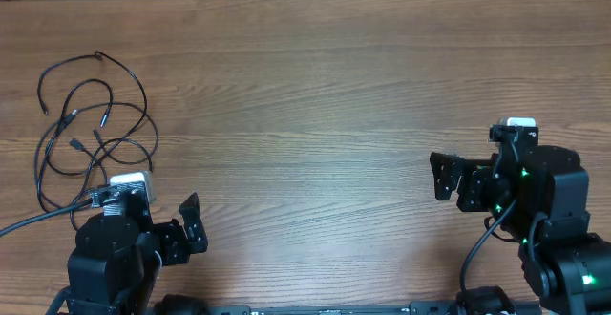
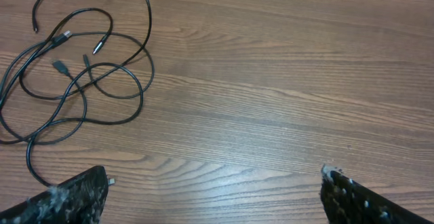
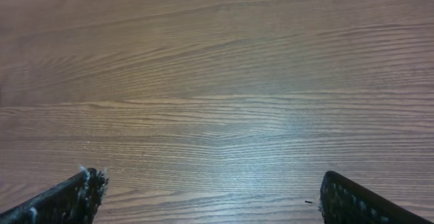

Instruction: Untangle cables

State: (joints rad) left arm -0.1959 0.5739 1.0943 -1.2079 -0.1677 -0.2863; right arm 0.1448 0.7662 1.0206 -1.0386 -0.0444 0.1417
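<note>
A tangle of thin black cables (image 1: 95, 124) with small plug ends lies in loose overlapping loops at the table's left side. It also shows at the upper left of the left wrist view (image 2: 81, 81). My left gripper (image 1: 181, 231) is open and empty, near the front edge just below and right of the tangle. Its fingertips (image 2: 213, 190) frame bare wood, apart from the cables. My right gripper (image 1: 456, 177) is open and empty at the right side, far from the cables. Its fingertips (image 3: 210, 193) show only wood between them.
The wooden table (image 1: 315, 86) stretches bare between the two arms. A thicker black robot cable (image 1: 38, 218) runs off the left edge beside the left arm.
</note>
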